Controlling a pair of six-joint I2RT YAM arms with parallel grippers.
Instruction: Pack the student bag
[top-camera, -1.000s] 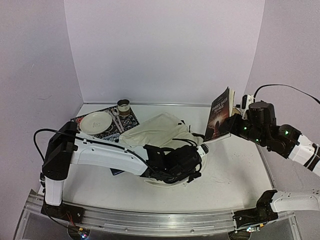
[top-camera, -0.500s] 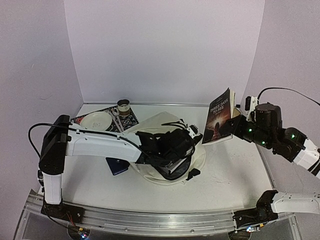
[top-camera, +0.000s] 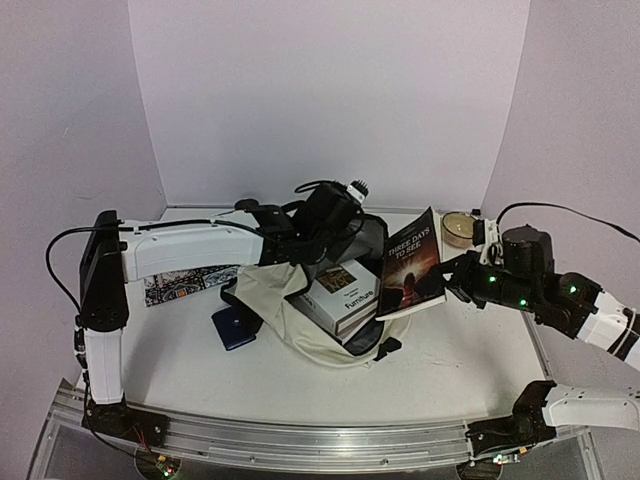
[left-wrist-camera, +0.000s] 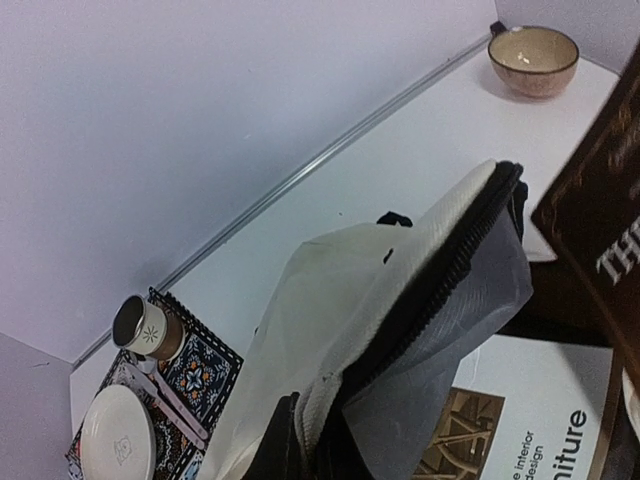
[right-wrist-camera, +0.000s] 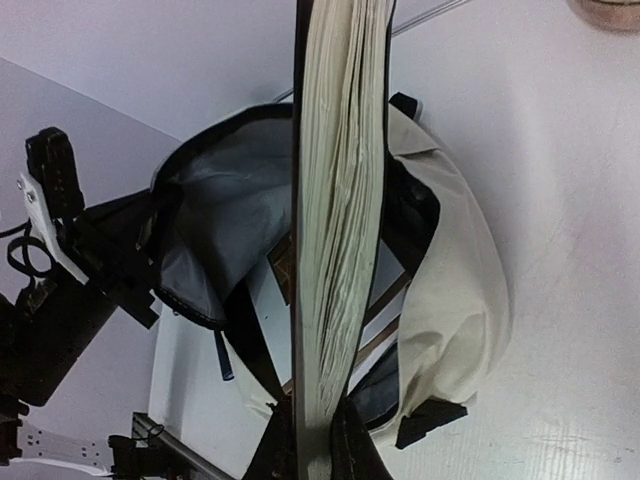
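The cream student bag (top-camera: 283, 297) lies mid-table with its mouth open toward the right. My left gripper (top-camera: 330, 238) is shut on the bag's upper flap and holds it raised; in the left wrist view the cream edge and black zipper (left-wrist-camera: 420, 300) run out from between the fingers (left-wrist-camera: 262, 450). A white book (top-camera: 341, 290) lies inside the bag. My right gripper (top-camera: 452, 282) is shut on a dark book (top-camera: 410, 266), held upright at the bag's mouth. In the right wrist view that book (right-wrist-camera: 340, 200) is edge-on over the grey lining (right-wrist-camera: 215, 235).
A tan bowl (top-camera: 458, 228) stands at the back right. A patterned placemat (top-camera: 178, 284) lies at the left, carrying a cup (left-wrist-camera: 145, 327), a white plate (left-wrist-camera: 115, 440) and cutlery. A dark blue flat thing (top-camera: 232, 328) lies just left of the bag.
My left gripper closed on the bag's flap and lifted it up and back, opening the bag and uncovering the white book. My right gripper brought the dark book lower and leftward to the opening.
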